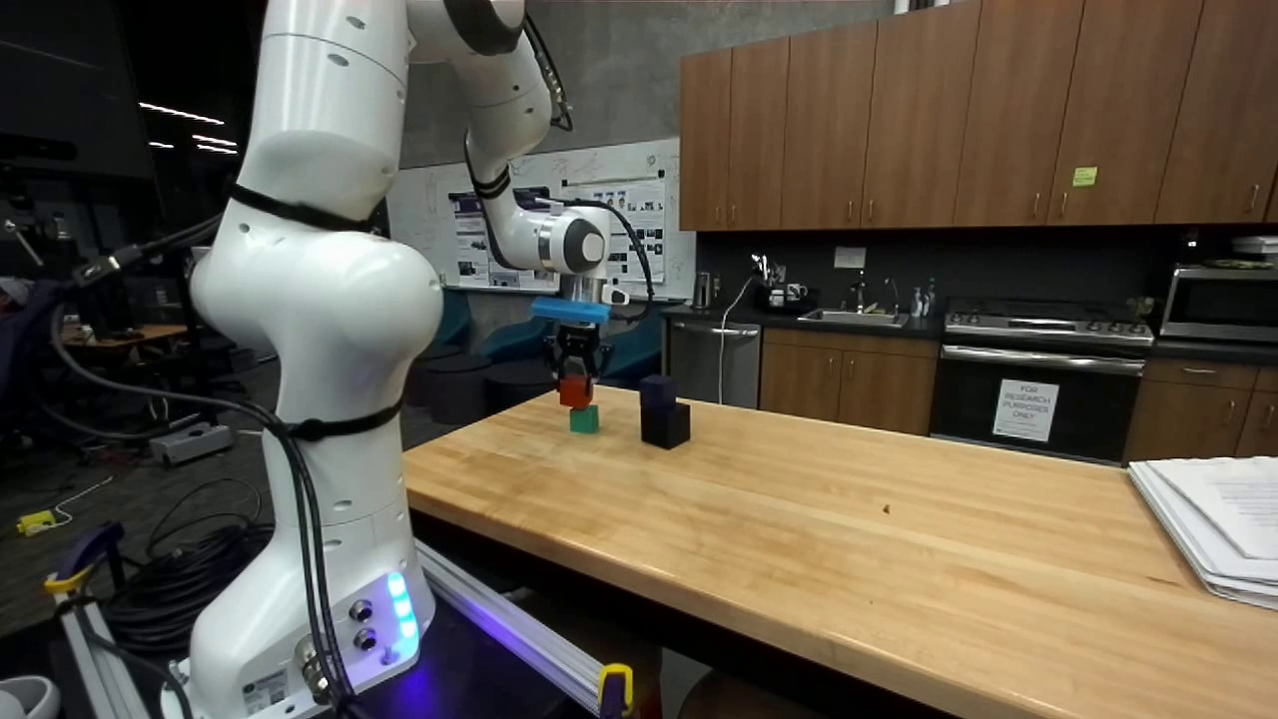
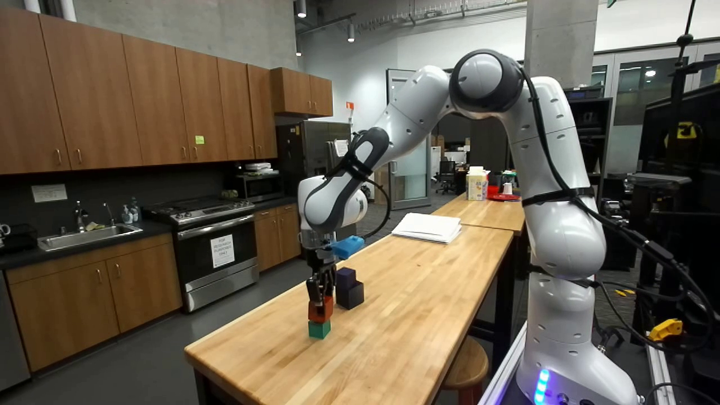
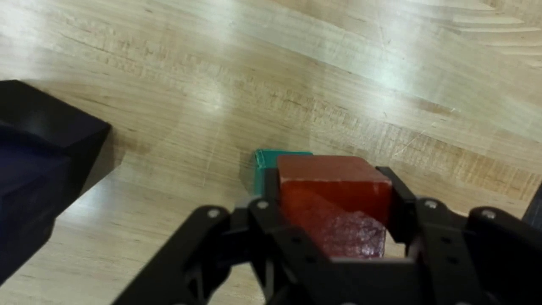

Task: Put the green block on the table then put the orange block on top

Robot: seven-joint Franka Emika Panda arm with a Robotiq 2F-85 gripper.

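Pinching orange block point(image 3: 336, 201) above green point(image 2: 319, 330), room around

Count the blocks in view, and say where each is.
4: orange block gripped in the tool, over the green block, which sits on the table; dark purple block atop the larger black block, beside them. Others could be hidden behind these.

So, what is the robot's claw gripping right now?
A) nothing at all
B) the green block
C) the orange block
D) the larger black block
C: the wrist view shows the gripper closed on two opposite sides of the orange block, while in both exterior views the green block sits on the table below it.
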